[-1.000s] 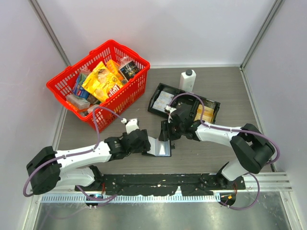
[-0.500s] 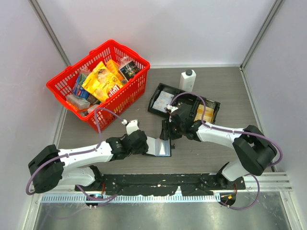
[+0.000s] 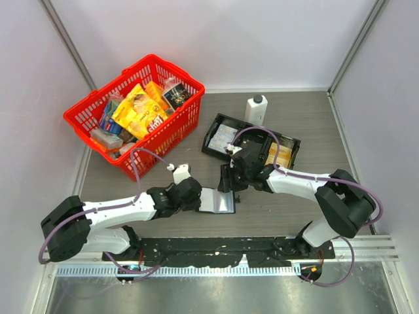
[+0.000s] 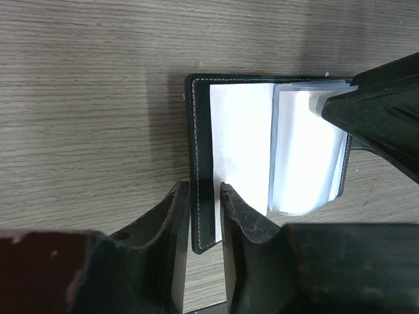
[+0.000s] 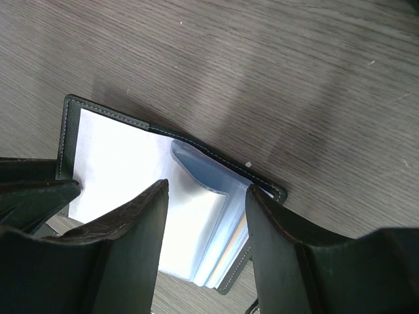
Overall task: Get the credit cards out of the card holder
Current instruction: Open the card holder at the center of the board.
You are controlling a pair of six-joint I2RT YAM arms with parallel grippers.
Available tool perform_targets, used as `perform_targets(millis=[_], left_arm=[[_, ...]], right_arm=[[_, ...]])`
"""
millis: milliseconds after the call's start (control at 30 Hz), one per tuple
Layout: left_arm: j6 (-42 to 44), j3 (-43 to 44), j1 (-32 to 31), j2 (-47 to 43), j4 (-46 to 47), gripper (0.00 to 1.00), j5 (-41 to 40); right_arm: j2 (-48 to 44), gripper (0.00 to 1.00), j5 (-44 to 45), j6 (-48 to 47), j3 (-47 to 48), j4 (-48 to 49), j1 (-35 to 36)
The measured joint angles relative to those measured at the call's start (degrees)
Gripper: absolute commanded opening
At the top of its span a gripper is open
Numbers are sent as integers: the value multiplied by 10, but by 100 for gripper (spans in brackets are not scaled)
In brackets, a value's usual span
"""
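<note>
The black card holder [image 3: 221, 203] lies open on the table, its white inner face up [image 4: 239, 131]. My left gripper [image 3: 198, 196] is closing on its left black edge, which sits between the fingertips [image 4: 205, 193]. My right gripper [image 3: 229, 180] is open, its fingers straddling the clear plastic sleeves [image 5: 196, 222] at the holder's right half [image 5: 111, 150]. A yellowish card edge [image 5: 239, 241] shows inside the sleeves. A golden-yellow card [image 3: 280, 156] and a pale card [image 3: 226, 136] lie in the long black tray [image 3: 213, 145].
A red basket [image 3: 171, 134] of packets stands at the back left. A white bottle with a black cap [image 3: 256, 108] stands behind the tray. The walls close in on both sides.
My left gripper has shifted slightly with the holder's edge. The right gripper stays over the sleeves almost unmoved.
</note>
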Motion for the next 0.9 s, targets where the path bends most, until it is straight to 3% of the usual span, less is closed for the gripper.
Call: perform_targets(millis=[733, 900], left_arm=[[-17, -8, 0, 10, 16, 0, 7], [-19, -9, 0, 10, 17, 0, 7]], right_arm=[[-5, 57, 31, 5, 0, -12, 8], [-6, 57, 37, 5, 0, -19, 8]])
